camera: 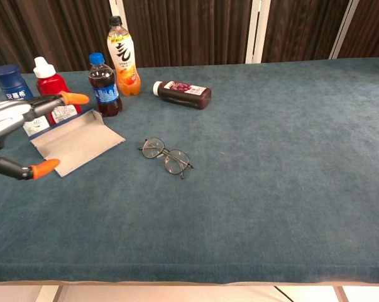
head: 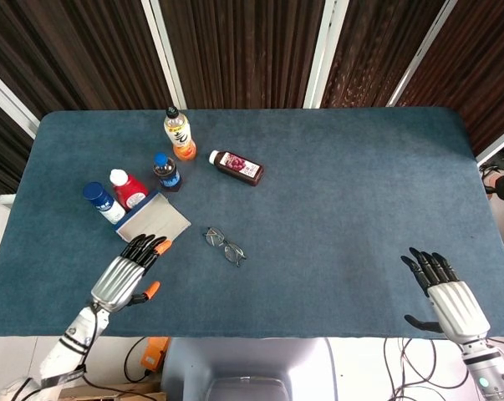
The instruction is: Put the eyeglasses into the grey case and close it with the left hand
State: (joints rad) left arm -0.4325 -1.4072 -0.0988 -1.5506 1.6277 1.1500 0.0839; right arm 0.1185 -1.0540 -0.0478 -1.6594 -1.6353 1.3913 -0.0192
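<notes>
While I look down from the head view, my left hand (head: 124,276) hovers, fingers spread and empty, just below the open grey case (head: 154,225); the eyeglasses (head: 225,246) lie to its right, apart. My right hand (head: 446,297) hovers splayed, far off. In the chest view, the eyeglasses (camera: 166,156) sit right of the orange fingertips (camera: 75,98).

Five bottles: four upright (head: 177,134) (head: 166,170) (head: 128,188) (head: 102,202), one lying (head: 237,167). One eyeglasses (head: 225,246), one grey case (head: 154,225). Two hands (head: 129,272) (head: 449,300).

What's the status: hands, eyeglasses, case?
Left hand open, near grey case. Right hand open at table edge. Eyeglasses on table, untouched; case open. Nothing between glasses and case.
</notes>
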